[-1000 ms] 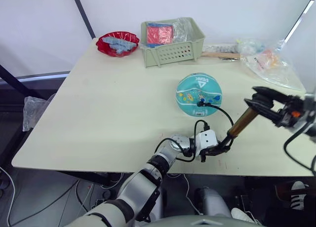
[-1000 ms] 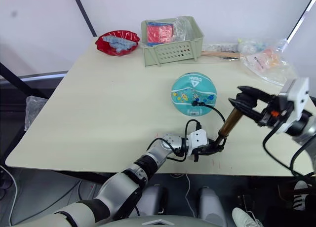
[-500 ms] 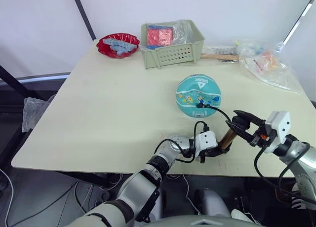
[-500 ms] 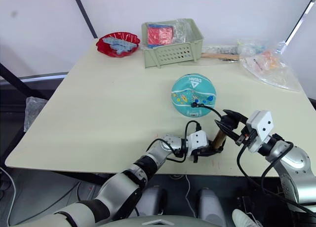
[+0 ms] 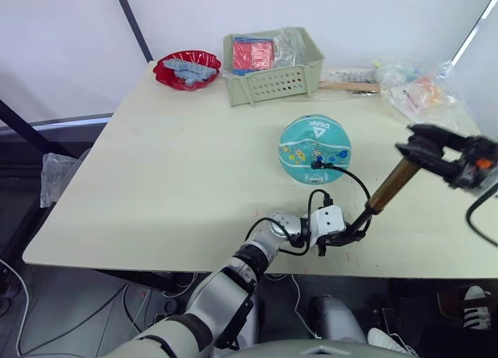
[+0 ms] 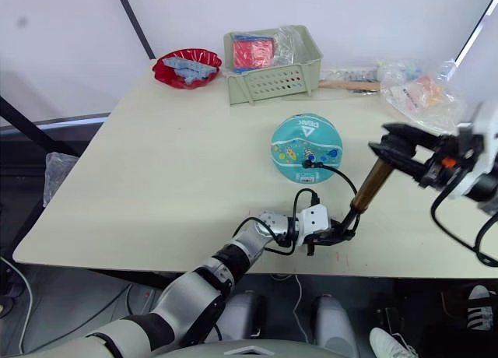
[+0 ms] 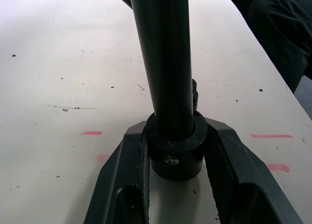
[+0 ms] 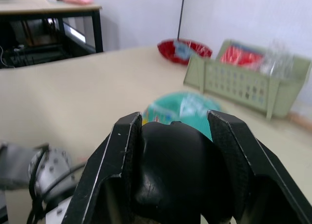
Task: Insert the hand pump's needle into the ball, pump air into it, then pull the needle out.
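Gold-bronze hand pump (image 5: 387, 191) stands tilted, extended, its hose entering the teal ball (image 5: 314, 149).

Ball mid-surface, pump slanting up from the near edge, clutter along the far edge.

We see the ball (image 5: 314, 149) resting on the surface (image 5: 171, 163), right of centre. In front of it, near the front edge, the left end effector (image 5: 350, 234) grips the bottom end of the hand pump (image 5: 387, 193), which slants up and to the right to the right end effector (image 5: 418, 152) at its top. The hose (image 5: 347, 177) runs from the pump's base back to the near side of the ball. Along the far edge stand a bowl (image 5: 185, 68) on the left, a basket (image 5: 270, 64) to its right, and bags (image 5: 416, 93) in the far right corner.
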### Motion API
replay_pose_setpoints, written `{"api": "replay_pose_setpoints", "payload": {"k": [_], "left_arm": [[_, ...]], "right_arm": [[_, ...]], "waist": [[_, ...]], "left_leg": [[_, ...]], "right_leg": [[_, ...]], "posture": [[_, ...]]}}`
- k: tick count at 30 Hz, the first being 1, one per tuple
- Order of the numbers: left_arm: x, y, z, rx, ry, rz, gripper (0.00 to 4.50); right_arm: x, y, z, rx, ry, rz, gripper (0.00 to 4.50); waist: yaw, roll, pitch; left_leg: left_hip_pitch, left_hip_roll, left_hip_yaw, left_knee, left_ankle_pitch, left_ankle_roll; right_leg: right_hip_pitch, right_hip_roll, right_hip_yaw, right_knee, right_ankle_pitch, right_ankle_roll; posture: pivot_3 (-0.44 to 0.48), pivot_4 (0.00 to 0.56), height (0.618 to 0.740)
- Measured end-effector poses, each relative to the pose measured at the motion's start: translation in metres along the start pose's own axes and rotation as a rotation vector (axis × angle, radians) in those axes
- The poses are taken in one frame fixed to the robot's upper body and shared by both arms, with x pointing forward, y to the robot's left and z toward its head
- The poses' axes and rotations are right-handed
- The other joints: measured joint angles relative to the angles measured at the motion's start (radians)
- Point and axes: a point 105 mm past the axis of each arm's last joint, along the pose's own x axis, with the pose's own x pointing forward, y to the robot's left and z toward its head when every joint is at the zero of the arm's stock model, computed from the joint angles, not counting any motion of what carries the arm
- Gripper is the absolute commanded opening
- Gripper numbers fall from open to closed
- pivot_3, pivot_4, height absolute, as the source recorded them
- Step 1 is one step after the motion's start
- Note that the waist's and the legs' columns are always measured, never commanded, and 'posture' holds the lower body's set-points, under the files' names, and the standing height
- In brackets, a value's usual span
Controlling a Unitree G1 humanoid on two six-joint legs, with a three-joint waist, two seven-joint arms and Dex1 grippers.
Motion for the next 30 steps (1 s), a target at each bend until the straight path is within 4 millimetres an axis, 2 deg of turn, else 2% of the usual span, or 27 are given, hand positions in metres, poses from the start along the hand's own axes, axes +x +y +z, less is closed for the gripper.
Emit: {"api": "replay_pose_setpoints", "payload": {"k": [5, 8, 14, 17, 20, 24, 27, 30], "left_arm": [[0.000, 0.000, 0.001, 0.003, 0.000, -0.003, 1.08], [0.001, 0.000, 0.000, -0.001, 0.004, -0.008, 1.08], [0.000, 0.000, -0.004, -0.011, 0.017, -0.003, 1.08], [-0.001, -0.001, -0.005, -0.012, 0.020, -0.004, 1.08], [-0.001, -0.001, -0.006, -0.012, 0.025, -0.006, 1.08], [-0.001, -0.001, -0.007, -0.014, 0.029, -0.006, 1.08], [-0.001, -0.001, -0.008, -0.014, 0.030, -0.006, 1.08], [-0.001, -0.001, -0.007, -0.012, 0.027, -0.006, 1.08]], "right_arm": [[0.001, -0.002, 0.005, 0.008, 0.015, 0.005, 1.63], [-0.002, 0.005, -0.002, -0.044, 0.035, 0.003, 1.63], [0.003, 0.025, -0.048, -0.059, 0.065, 0.006, 1.63], [0.004, 0.029, -0.062, -0.056, 0.076, 0.006, 1.63], [0.006, 0.035, -0.093, -0.006, 0.070, -0.045, 1.63], [0.008, 0.044, -0.115, 0.020, 0.083, -0.080, 1.63], [0.007, 0.046, -0.123, 0.019, 0.103, -0.086, 1.63], [0.009, 0.040, -0.118, 0.019, 0.111, -0.077, 1.63]], "waist": [[0.000, 0.000, 0.000], [0.002, -0.001, 0.000], [-0.002, -0.006, -0.006], [-0.002, -0.009, -0.007], [-0.003, -0.012, -0.010], [-0.003, -0.014, -0.011], [-0.003, -0.014, -0.011], [-0.003, -0.012, -0.010]], "left_leg": [[0.000, 0.000, 0.001, 0.000, 0.000, 0.000], [0.000, 0.000, 0.000, 0.000, 0.000, 0.000], [0.003, 0.001, 0.000, 0.000, 0.000, 0.000], [0.003, 0.001, 0.000, 0.000, 0.000, 0.000], [0.004, 0.001, -0.001, 0.000, 0.000, 0.000], [0.006, 0.001, 0.000, -0.001, 0.000, 0.000], [0.008, 0.001, 0.000, -0.002, 0.000, 0.000], [0.009, 0.002, 0.000, -0.002, 0.000, 0.000]], "right_leg": [[0.000, 0.000, 0.001, 0.000, 0.000, 0.000], [0.000, 0.000, 0.000, 0.000, 0.000, 0.001], [0.002, 0.001, 0.000, 0.000, 0.000, 0.001], [0.003, 0.001, -0.001, 0.000, 0.000, 0.001], [0.003, 0.001, 0.000, 0.000, 0.000, 0.001], [0.005, 0.001, -0.001, 0.000, -0.001, 0.000], [0.006, 0.001, 0.000, 0.000, -0.001, 0.000], [0.008, 0.000, 0.000, -0.001, -0.001, 0.000]], "posture": [[0.000, 0.150, 0.740], [0.000, 0.150, 0.740], [0.000, 0.150, 0.740], [0.000, 0.150, 0.740], [0.000, 0.150, 0.740], [0.000, 0.150, 0.740], [0.000, 0.150, 0.740], [0.000, 0.150, 0.740]]}}
